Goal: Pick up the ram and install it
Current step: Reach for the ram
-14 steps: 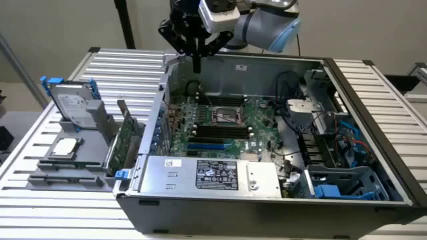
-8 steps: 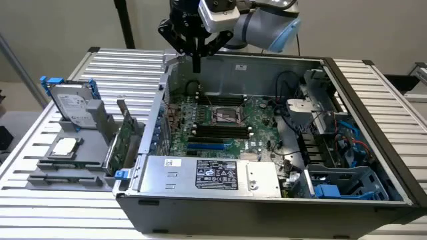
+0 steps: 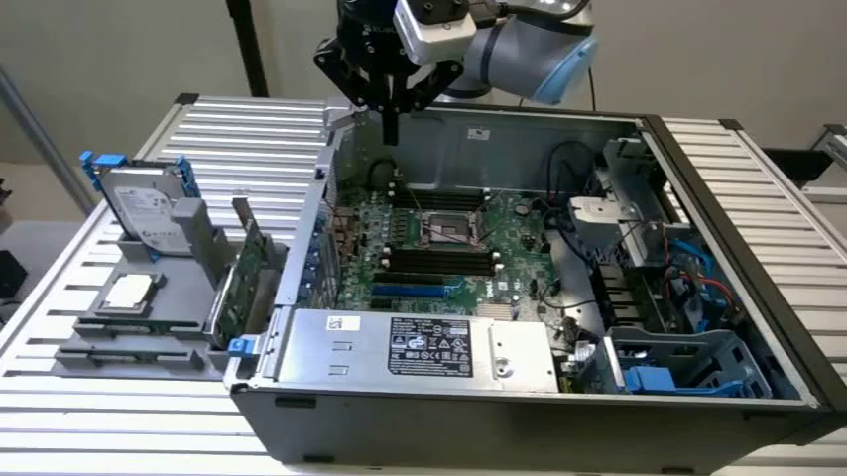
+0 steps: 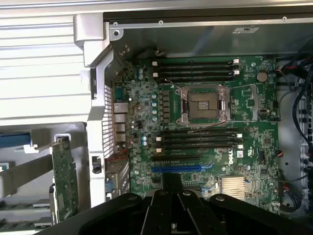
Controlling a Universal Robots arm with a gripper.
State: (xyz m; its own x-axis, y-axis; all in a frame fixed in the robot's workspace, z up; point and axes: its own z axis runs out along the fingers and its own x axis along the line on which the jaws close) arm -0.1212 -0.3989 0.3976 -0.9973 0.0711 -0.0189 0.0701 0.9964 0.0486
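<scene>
Tool [image 3: 391, 99] above the open computer case [image 3: 530, 426], clenched on nothing.
I see the empty fingers hanging over the motherboard [image 3: 510, 223], well above its slots [image 3: 437, 260].

I read one brand mark: DELL, in white on the motherboard [image 4: 205, 126]. The print on the near power supply label [image 3: 430, 349] is illegible.

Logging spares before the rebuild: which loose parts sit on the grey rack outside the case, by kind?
Hard drive in blue frame: 1
Green expansion card: 1
Silver square chip: 1
Ram stick: 2
Total: 5
</scene>
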